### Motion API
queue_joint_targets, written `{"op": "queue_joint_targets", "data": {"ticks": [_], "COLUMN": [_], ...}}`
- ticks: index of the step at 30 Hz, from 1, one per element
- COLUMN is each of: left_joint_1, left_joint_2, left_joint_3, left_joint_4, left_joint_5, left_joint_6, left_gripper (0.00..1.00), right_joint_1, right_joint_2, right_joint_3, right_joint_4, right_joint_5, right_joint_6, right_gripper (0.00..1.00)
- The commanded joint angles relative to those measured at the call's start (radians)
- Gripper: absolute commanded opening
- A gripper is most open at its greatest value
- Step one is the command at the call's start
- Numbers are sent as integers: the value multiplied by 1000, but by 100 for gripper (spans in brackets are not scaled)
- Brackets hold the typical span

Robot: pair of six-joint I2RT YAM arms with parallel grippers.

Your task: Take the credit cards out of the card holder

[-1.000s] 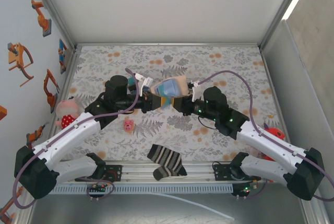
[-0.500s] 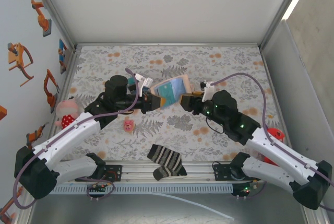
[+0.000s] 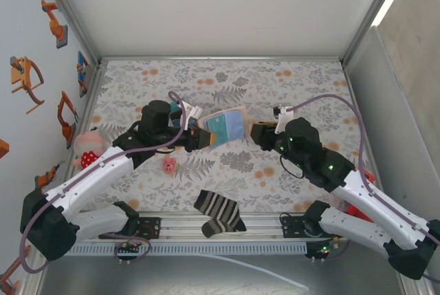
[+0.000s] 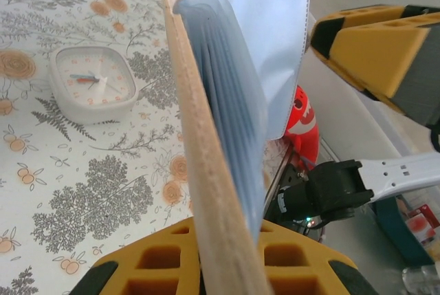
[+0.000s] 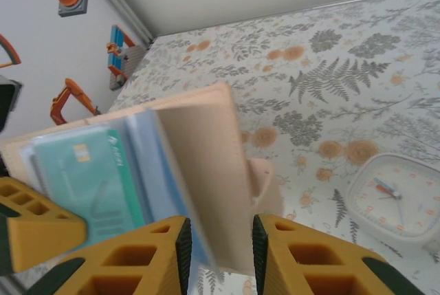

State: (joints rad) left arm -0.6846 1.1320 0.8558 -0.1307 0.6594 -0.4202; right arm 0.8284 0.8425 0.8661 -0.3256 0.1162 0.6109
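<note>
My left gripper (image 3: 205, 138) is shut on the lower edge of the card holder (image 3: 228, 124), a tan wallet held up above the table. In the left wrist view the card holder (image 4: 206, 171) stands edge-on between the yellow fingers (image 4: 151, 267), with blue-grey sleeves fanned beside it. A teal credit card (image 5: 82, 178) sits in a clear sleeve, and the top view shows the same credit card (image 3: 218, 127). My right gripper (image 3: 256, 132) hangs just right of the wallet's free edge. Its jaws (image 5: 218, 240) stand a little apart, with the tan flap (image 5: 203, 164) in front of them, not pinched.
A white square clock (image 4: 93, 82) lies on the floral cloth, also visible as the clock (image 5: 399, 195). A striped sock (image 3: 218, 212) lies at the near edge. A small pink toy (image 3: 169, 164), a red-and-white plush (image 3: 86, 149) and a red toy (image 3: 361, 175) lie around the arms.
My right gripper has let go of the wallet's flap and drawn back to the right. The left gripper keeps its hold, and the wallet has swung slightly.
</note>
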Motion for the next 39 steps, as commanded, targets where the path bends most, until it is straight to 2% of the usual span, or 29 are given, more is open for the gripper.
{"op": "queue_joint_targets", "data": {"ticks": [1, 6, 17, 28, 33, 39], "left_joint_1": [5, -1, -8, -15, -21, -36], "left_joint_2": [35, 100, 265, 400, 456, 518], "left_joint_3": [29, 11, -29, -62, -86, -83], "left_joint_4": [2, 31, 163, 232, 306, 311], "left_joint_5": [22, 40, 126, 154, 177, 183], "left_joint_6": [15, -16, -108, -118, -165, -169], "left_gripper": [11, 9, 8, 7, 7, 6], "right_joint_1": [41, 54, 39, -58, -81, -118], "right_joint_2": [78, 177, 278, 353, 387, 406], "right_joint_3": [61, 91, 39, -95, -133, -209], "right_joint_4": [-7, 7, -71, 46, 79, 159], "right_joint_5": [-56, -61, 2, -187, -210, -240], "right_joint_6": [-3, 28, 149, 215, 238, 268], "right_gripper": [28, 29, 31, 31, 24, 24]}}
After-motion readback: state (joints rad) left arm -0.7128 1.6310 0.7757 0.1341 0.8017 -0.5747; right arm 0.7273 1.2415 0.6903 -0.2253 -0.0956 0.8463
